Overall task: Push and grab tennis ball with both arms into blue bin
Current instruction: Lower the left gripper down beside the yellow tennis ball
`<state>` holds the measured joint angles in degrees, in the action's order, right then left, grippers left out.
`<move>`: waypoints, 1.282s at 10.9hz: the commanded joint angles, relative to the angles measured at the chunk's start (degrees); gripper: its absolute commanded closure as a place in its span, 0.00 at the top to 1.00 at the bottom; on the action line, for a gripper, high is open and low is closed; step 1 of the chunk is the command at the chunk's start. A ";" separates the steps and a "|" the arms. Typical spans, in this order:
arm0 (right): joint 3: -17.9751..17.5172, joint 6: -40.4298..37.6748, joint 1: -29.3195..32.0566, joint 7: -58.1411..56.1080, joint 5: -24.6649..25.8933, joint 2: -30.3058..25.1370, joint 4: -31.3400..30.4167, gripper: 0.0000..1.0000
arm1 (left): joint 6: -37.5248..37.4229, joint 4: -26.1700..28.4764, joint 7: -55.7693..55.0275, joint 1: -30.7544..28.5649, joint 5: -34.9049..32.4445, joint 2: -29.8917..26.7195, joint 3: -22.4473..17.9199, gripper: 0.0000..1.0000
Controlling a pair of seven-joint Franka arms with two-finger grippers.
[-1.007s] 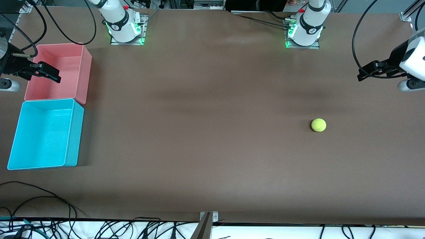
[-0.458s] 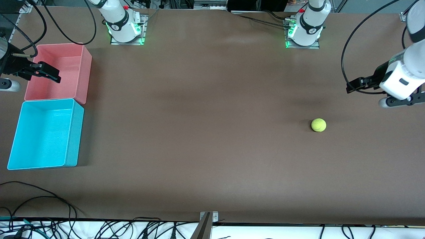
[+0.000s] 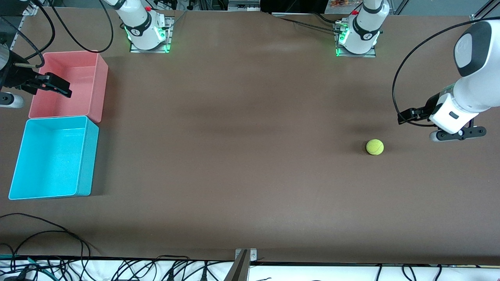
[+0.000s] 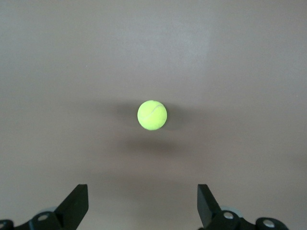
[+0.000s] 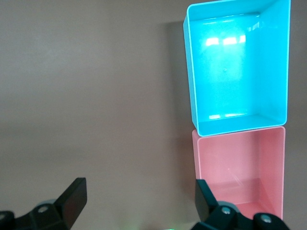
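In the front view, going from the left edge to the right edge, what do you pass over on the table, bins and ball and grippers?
Right gripper over the pink bin and, beside it, the blue bin → tennis ball → left gripper.

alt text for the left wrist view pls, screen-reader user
A yellow-green tennis ball sits alone on the brown table, centred ahead of the left gripper. The gripper's two black fingertips are spread wide open and hold nothing.
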<state>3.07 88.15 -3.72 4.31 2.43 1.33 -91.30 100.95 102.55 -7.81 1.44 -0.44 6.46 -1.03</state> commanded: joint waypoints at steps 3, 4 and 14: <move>-0.17 -0.52 0.47 0.43 -0.76 0.08 0.60 1.00 | 13.20 8.44 1.49 -0.39 0.44 2.06 0.06 1.00; -0.17 -0.52 0.47 0.43 -0.76 0.08 0.60 1.00 | 16.00 10.02 1.57 -0.39 0.35 2.59 0.06 1.00; -0.17 -0.26 0.47 0.43 -0.76 0.43 0.69 1.00 | 29.13 16.45 9.16 -1.27 0.17 11.73 0.06 0.27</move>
<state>3.07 88.20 -3.70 4.32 2.43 1.71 -91.30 128.81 118.61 -6.80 0.71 -0.44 16.98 -1.11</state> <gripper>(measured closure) 0.000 0.163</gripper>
